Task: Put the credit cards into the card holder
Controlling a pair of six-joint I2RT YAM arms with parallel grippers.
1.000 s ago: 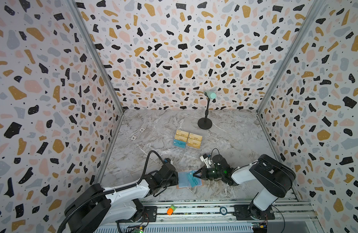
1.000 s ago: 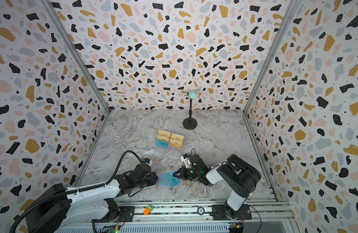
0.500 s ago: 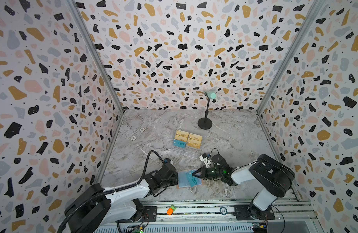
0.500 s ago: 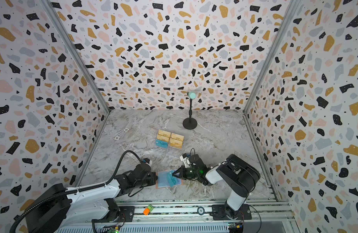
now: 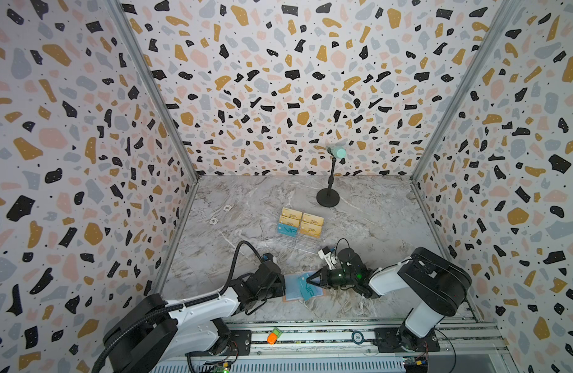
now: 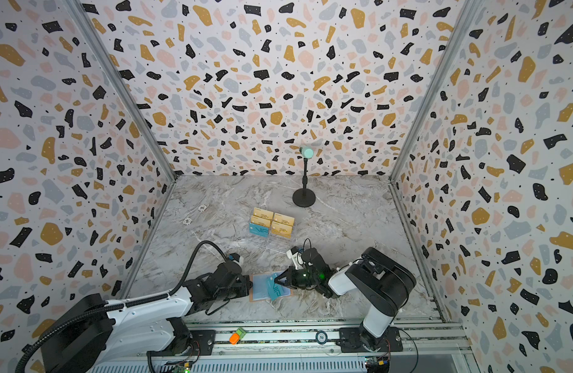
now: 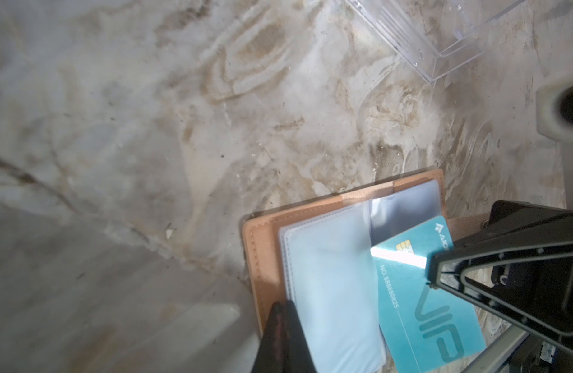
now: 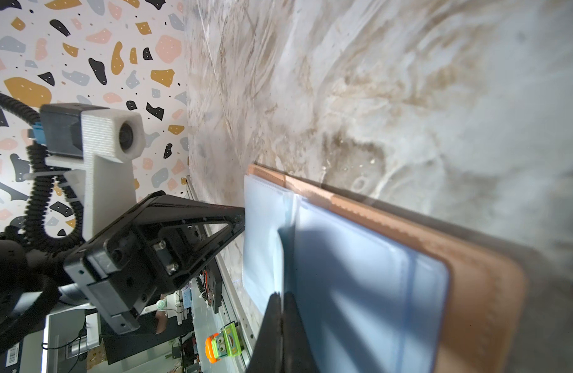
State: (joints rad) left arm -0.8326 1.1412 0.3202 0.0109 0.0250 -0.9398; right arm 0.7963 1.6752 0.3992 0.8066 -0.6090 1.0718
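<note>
Right claw (image 5: 309,283) pinches a teal VIP card (image 7: 417,310) (tilted) over the open card holder (image 7: 262,258); left claw (image 7: 281,311), pressed together, touches its clear sleeve (image 7: 327,290).

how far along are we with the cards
Done: card holder lies open, left gripper shut on its edge. In hand: right gripper shut on a teal VIP card over the holder, not sleeved yet. Remaining: gold cards and another teal card in the acrylic rack.

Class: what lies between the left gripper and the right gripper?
The open card holder, with a teal VIP card on it pinched by the right gripper; the left gripper sits at its opposite edge. Both top views show this.
</note>
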